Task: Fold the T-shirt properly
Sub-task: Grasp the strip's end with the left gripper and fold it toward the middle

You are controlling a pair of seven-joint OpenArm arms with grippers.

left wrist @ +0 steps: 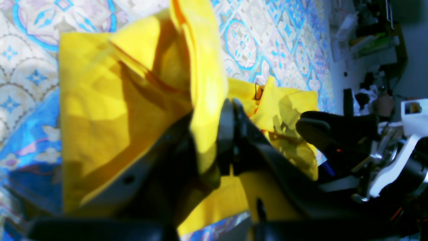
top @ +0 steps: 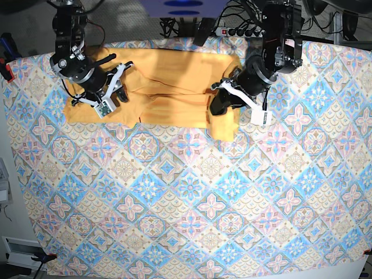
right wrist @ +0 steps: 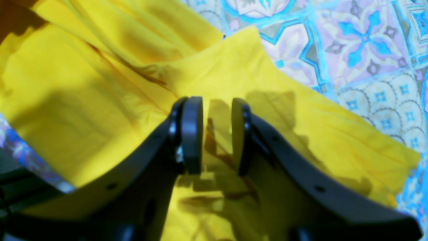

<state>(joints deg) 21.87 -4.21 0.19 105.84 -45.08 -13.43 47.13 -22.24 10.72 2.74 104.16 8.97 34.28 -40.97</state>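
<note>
The T-shirt (top: pixel 174 81) is a yellow-orange cloth spread along the far side of the table, partly folded and creased. My left gripper (left wrist: pixel 217 134) is shut on a raised fold of the T-shirt (left wrist: pixel 100 110); in the base view this gripper (top: pixel 220 104) sits at the shirt's right end, where a flap hangs toward the front. My right gripper (right wrist: pixel 217 134) stands open low over the T-shirt (right wrist: pixel 83 100), with cloth showing through the gap between its jaws. In the base view it (top: pixel 119 81) is over the shirt's left end.
A blue-and-pink patterned tablecloth (top: pixel 192 192) covers the whole table. Cables and a power strip (top: pixel 232 29) lie behind the far edge. A red clamp (top: pixel 6 72) grips the table's left edge. Shelves with clutter (left wrist: pixel 367 40) stand beyond the table.
</note>
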